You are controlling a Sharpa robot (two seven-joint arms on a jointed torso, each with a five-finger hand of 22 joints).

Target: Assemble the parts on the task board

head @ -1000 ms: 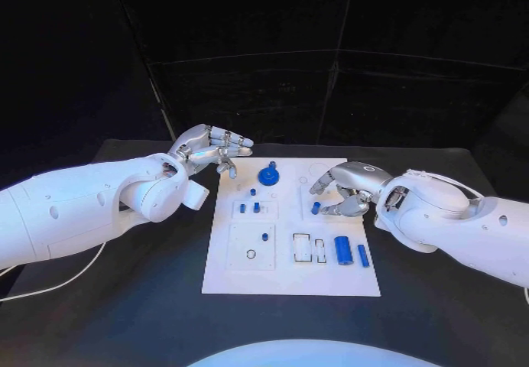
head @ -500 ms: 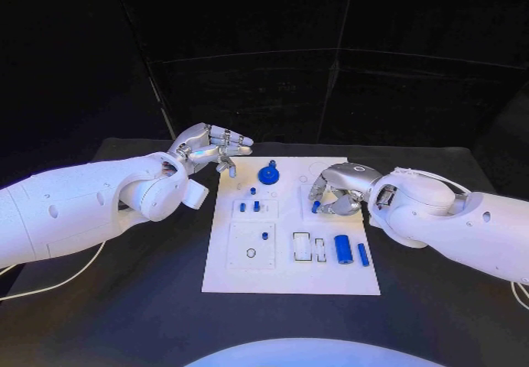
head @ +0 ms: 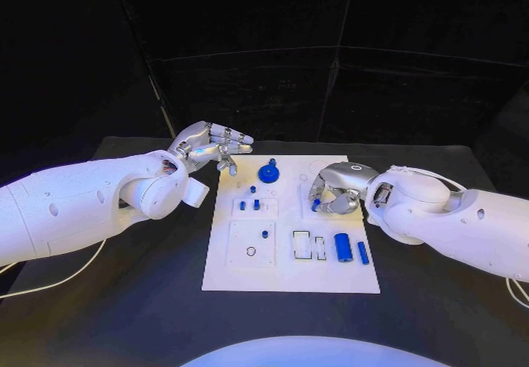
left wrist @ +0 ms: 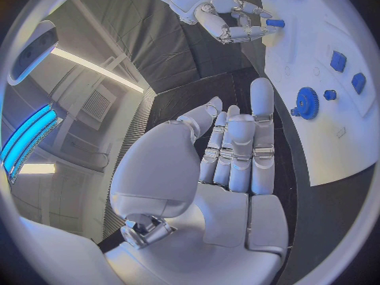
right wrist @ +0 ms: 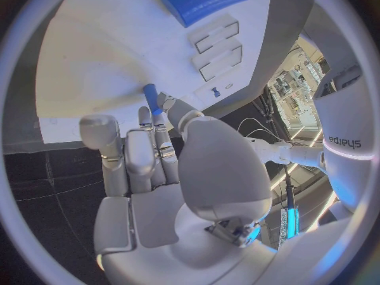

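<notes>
**Blue peg held over the board**

Head view: a blue peg (head: 316,205) is pinched by the right hand (head: 337,187) above the task board (head: 291,275). The left hand (head: 209,147), fingers apart, is held empty beside the board's far corner.

Right wrist view: the peg (right wrist: 151,99) is seen at the fingertips (right wrist: 161,116).

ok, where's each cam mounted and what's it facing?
Head: on the robot's head, looking down at the task board; both arms enter.
Left wrist: behind the left hand, facing the board's gear.
Right wrist: behind the right hand, over the board, blue peg at its fingertips.
Shared: gear, in head and left wrist views.
</notes>
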